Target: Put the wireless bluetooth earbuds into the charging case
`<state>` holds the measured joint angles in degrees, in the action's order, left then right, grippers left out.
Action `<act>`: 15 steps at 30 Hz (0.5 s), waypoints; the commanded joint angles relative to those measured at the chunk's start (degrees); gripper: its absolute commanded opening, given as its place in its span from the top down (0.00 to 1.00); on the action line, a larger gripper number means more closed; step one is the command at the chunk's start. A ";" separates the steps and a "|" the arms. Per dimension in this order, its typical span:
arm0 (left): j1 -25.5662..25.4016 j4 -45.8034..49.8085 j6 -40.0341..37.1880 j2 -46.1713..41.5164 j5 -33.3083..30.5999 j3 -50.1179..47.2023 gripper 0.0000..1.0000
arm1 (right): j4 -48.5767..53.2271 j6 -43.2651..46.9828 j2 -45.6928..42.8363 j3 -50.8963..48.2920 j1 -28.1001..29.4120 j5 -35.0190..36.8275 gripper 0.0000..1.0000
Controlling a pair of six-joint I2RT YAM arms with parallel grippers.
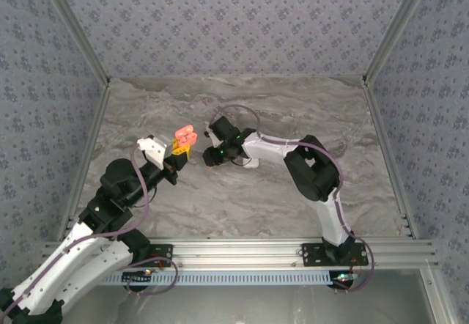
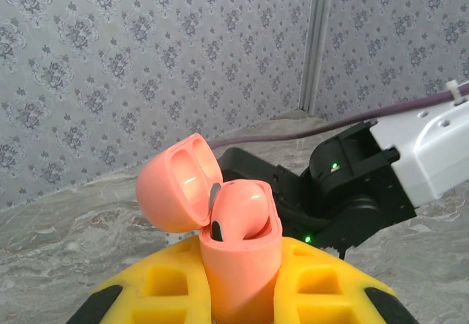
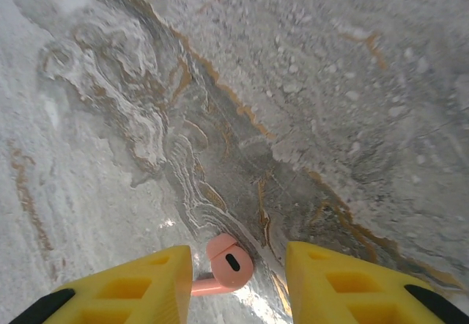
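My whole world is a grey-and-white marble-look tabletop (image 1: 242, 199) with rusty-tan veins running through it. It's boxed in on three sides by blue-grey wallpapered walls (image 1: 220, 23) covered in small floral sprigs. Plain silver metal posts (image 1: 392, 27) run up the corners, and a ribbed aluminium rail (image 1: 242, 249) spans the near edge. Light's soft and even, no hard shadows. Up close there's a small bright patch (image 3: 170, 223) on the stone, probably glare, but it's too blurry to be sure.

Bright even light, soft shadows; glare patch on table (image 3: 170, 223), rt wrist view.
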<state>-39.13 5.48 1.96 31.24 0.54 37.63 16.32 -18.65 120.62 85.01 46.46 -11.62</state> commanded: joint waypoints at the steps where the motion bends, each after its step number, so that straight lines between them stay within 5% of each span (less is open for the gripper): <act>1: -0.28 -0.73 -0.22 0.09 -0.54 -0.01 1.00 | 2.79 -0.42 1.86 2.52 0.83 -0.43 0.60; 15: -0.30 -0.69 -0.11 0.84 -0.54 0.05 1.00 | 5.63 1.24 4.02 4.11 2.47 1.02 0.72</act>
<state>-39.13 5.48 1.96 32.03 0.56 37.01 19.00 -18.11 123.61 87.81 48.03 -10.83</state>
